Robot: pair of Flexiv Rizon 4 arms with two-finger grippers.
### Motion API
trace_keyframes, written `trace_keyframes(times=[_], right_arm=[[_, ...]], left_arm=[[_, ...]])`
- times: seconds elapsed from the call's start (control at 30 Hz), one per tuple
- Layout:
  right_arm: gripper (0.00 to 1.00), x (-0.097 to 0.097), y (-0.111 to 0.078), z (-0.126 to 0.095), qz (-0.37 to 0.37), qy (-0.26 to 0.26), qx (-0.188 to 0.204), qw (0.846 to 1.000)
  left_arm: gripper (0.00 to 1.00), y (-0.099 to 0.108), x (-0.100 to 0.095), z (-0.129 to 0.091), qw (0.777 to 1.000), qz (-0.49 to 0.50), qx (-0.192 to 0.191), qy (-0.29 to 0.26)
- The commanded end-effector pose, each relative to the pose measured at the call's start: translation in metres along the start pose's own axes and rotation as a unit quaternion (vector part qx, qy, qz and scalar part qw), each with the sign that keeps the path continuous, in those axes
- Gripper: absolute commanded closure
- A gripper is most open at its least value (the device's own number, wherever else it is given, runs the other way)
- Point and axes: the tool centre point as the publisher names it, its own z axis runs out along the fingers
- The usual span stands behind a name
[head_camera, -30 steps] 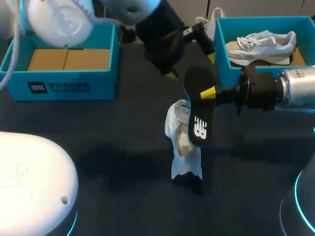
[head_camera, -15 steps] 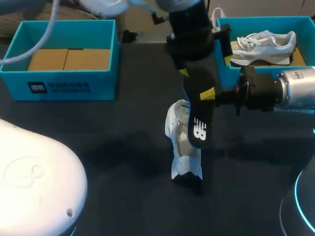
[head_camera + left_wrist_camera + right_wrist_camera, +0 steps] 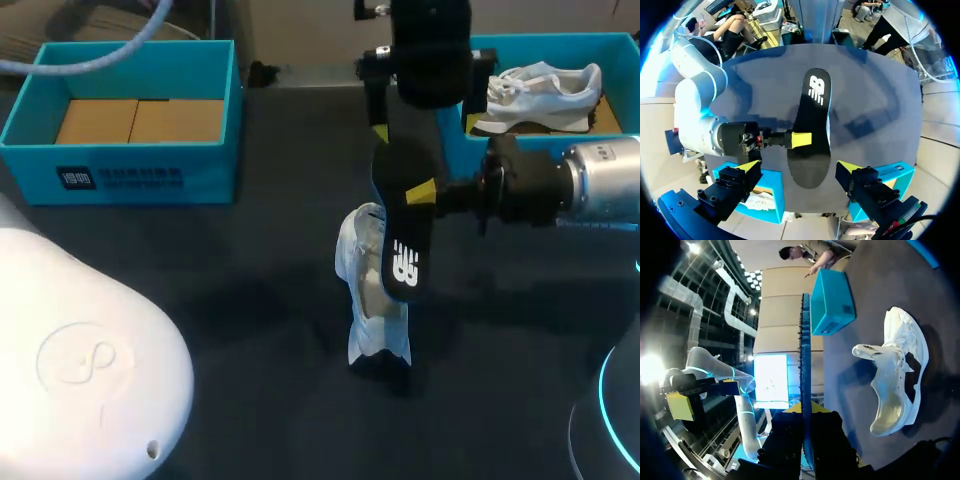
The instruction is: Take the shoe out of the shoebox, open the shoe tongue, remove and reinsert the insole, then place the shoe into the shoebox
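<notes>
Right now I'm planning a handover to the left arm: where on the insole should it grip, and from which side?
Probably the wide, logo-free end of the insole, jutting past the right gripper. Bring the left gripper in over that end's edge, fingers on the flat faces: it is thin, so squeezing its width may buckle it.

Head view overhead from behind; wrist views close; all share insole point(image 3: 400, 235).

The left hand point(image 3: 799, 166) stood open, jaws spread wide. The black insole point(image 3: 812, 115) hung ahead of it above the desk point(image 3: 875, 110), clamped at one edge by the right hand point(image 3: 801, 139).
</notes>
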Motion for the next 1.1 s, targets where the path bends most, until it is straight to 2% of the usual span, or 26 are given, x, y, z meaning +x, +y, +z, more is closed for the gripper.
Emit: trace_keyframes(times=[0.03,0.53,0.63,0.73,1.1], right_arm=[[1.00,0.001,0.002,0.001,-0.001,0.000,0.002,1.000],[1.00,0.002,0.003,0.001,-0.001,-0.001,0.006,1.000],[1.00,0.002,0.002,-0.001,-0.001,-0.001,0.004,1.000],[1.00,0.003,0.001,-0.003,-0.002,-0.002,0.001,1.000],[1.00,0.006,-0.002,-0.012,-0.001,-0.005,-0.009,1.000]], left_arm=[[0.00,0.004,-0.005,-0.001,0.999,0.002,0.007,0.047],[0.00,0.003,-0.003,0.002,0.999,0.003,0.014,0.048],[0.00,0.004,0.002,0.002,0.999,0.003,0.013,0.029],[0.00,0.004,0.008,-0.001,1.000,0.013,0.017,-0.021],[0.00,-0.002,0.036,-0.012,0.990,0.029,-0.013,-0.139]])
